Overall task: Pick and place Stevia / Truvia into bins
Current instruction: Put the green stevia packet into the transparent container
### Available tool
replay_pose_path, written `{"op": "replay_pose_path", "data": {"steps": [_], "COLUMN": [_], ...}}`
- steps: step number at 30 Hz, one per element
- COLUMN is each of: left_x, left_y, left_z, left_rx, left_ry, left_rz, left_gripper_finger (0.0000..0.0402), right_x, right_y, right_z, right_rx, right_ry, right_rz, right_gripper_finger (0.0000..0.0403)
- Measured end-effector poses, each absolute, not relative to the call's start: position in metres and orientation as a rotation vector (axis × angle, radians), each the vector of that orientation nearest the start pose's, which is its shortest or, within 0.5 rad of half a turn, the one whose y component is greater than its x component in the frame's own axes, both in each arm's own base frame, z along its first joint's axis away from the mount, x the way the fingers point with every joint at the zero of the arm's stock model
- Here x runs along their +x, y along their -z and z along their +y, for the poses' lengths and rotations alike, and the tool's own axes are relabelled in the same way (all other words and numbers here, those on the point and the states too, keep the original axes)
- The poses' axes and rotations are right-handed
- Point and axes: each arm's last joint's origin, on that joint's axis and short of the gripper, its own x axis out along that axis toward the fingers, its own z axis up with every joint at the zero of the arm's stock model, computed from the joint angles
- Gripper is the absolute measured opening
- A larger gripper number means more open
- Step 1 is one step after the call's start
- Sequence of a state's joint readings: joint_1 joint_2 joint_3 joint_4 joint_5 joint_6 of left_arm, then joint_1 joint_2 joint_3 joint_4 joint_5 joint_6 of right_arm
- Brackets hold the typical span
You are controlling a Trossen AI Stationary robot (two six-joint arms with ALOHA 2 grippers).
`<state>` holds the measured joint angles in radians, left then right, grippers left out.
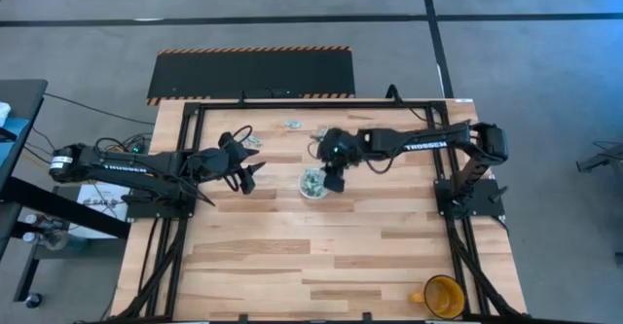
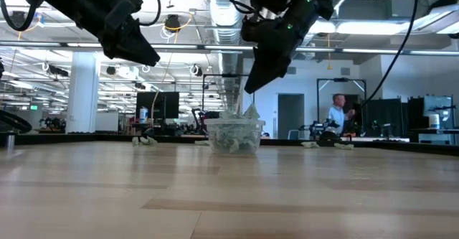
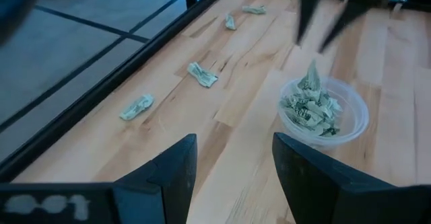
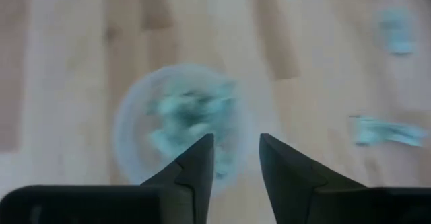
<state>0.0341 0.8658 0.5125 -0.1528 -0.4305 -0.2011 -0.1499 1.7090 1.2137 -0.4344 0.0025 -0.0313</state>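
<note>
The clear plastic cup stands on its base near the table's middle, heaped with pale green sachets; one sachet sticks up above the rim. Loose sachets lie flat toward the far edge and the far left. My right gripper hovers open and empty just above the cup, raised over its right rim in the low view. My left gripper is open and empty, raised left of the cup.
A yellow-orange mug stands at the table's near right corner. The black frame rail runs along the far edge, with more sachets close to it. Bare wood fills the near half. A person is in the room beyond.
</note>
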Motion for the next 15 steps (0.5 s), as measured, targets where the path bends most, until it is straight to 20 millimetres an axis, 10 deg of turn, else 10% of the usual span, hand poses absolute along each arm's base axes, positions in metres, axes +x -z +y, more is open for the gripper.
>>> {"op": "replay_pose_path", "data": {"steps": [15], "left_x": [0.183], "left_y": [-0.230], "left_z": [0.015], "left_rx": [-0.165], "left_ry": [-0.377], "left_rz": [0.462], "left_gripper_finger": [0.0185], "right_x": [0.266], "right_y": [-0.224], "right_z": [-0.202], "right_rx": [0.666], "right_ry": [0.836], "right_rz": [0.981], "right_gripper_finger": [0.0140]}}
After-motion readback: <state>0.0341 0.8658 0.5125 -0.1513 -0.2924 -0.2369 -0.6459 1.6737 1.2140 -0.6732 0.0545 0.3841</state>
